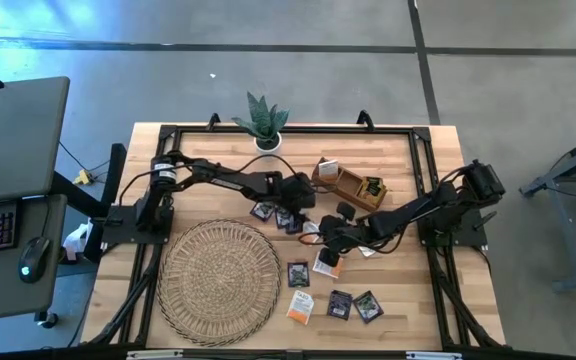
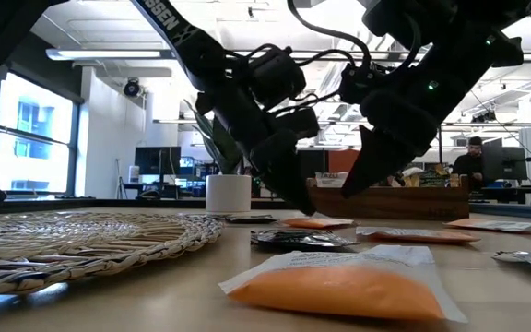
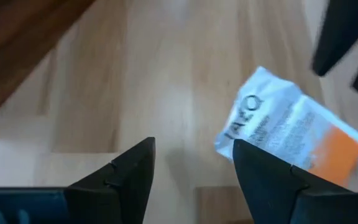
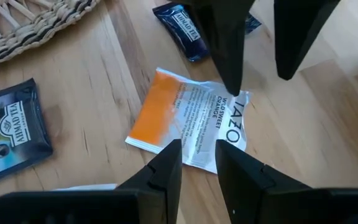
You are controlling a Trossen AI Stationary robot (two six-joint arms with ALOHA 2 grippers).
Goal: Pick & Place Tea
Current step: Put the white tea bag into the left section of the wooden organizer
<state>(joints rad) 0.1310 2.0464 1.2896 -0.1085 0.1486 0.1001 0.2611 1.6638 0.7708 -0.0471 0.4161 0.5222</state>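
While the left gripper [image 3: 191, 171] is held spread over bare wood mid-tabletop, an orange-and-white tea sachet [image 4: 188, 118] lies flat just beside it, under the right gripper [image 4: 197, 165], whose narrowly parted fingers hold nothing.

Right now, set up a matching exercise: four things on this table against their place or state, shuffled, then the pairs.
Things:
1. woven mat
2. potted plant
3. wooden tray
4. left hand

Place or state:
A. at the table's back edge
B. open, nothing between its fingers
C. front left part of the table
D. right of centre, toward the back

Pairs: 1-C, 2-A, 3-D, 4-B
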